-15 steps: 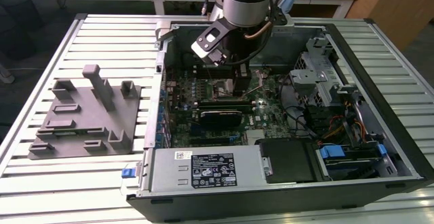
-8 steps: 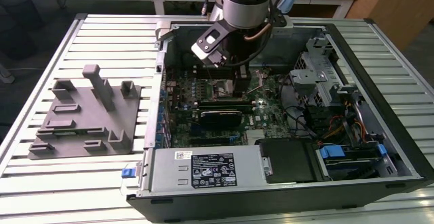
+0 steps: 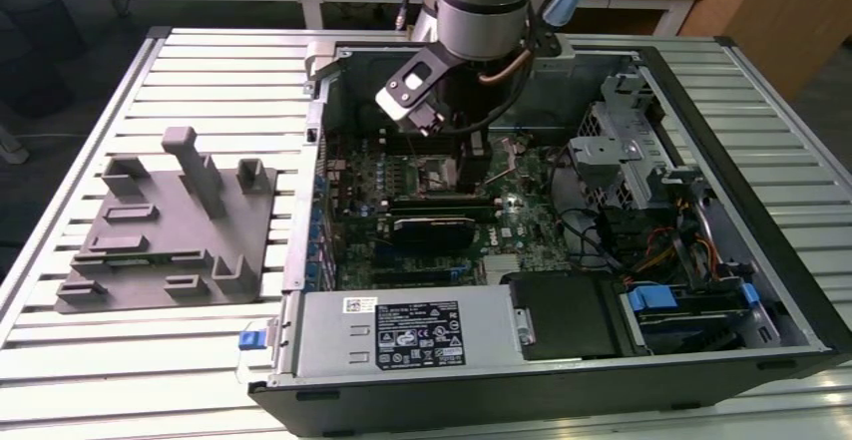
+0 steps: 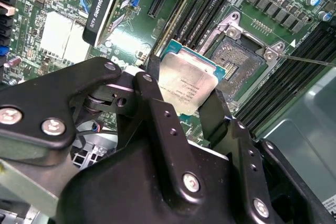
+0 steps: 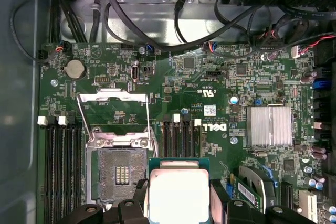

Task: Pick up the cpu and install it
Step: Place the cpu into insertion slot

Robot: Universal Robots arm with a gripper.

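One gripper (image 4: 184,98) pinches one cpu (image 4: 187,80), a flat silvery square. In the exterior view, one grey fixture (image 3: 160,230) sits at nine o'clock from the case (image 3: 533,388).

Room light: even, from overhead; the slatted table (image 3: 200,71) reads bright in the exterior view.
Case interior: dimmer, with my arm shading the motherboard (image 3: 526,216).
Glare: the cpu (image 5: 178,195) I hold washes near-white in the first wrist view, and has a softer sheen in the second.
My fingers (image 4: 157,119): dark, with faint highlights.
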